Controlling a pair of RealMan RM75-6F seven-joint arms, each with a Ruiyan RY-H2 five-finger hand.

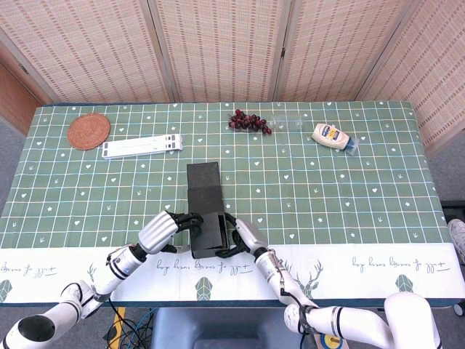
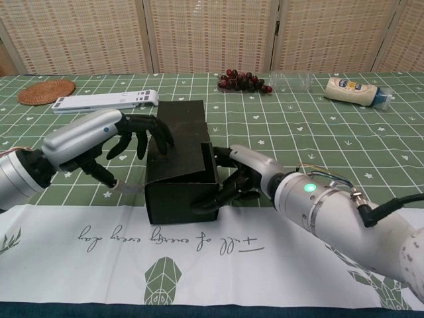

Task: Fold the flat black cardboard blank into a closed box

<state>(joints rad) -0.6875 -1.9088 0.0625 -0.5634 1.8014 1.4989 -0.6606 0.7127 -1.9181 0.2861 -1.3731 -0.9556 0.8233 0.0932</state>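
Observation:
The black cardboard box point(image 1: 204, 227) point(image 2: 179, 172) lies near the table's front edge, its long lid panel stretching away from me. My left hand point(image 1: 166, 228) point(image 2: 112, 137) presses a flap down onto the box's top from the left, fingers spread over the cardboard. Against the box's right side rests my right hand point(image 1: 243, 235) point(image 2: 244, 173), its fingers curled around the front right corner. The near face of the box looks closed in the chest view.
At the back of the table lie a white bar-shaped object point(image 1: 142, 146), a woven coaster point(image 1: 89, 131), a bunch of dark grapes point(image 1: 249, 121), a clear plastic bottle point(image 1: 289, 122) and a mayonnaise bottle point(image 1: 334, 137). The checked green tablecloth point(image 1: 349, 196) covers the table.

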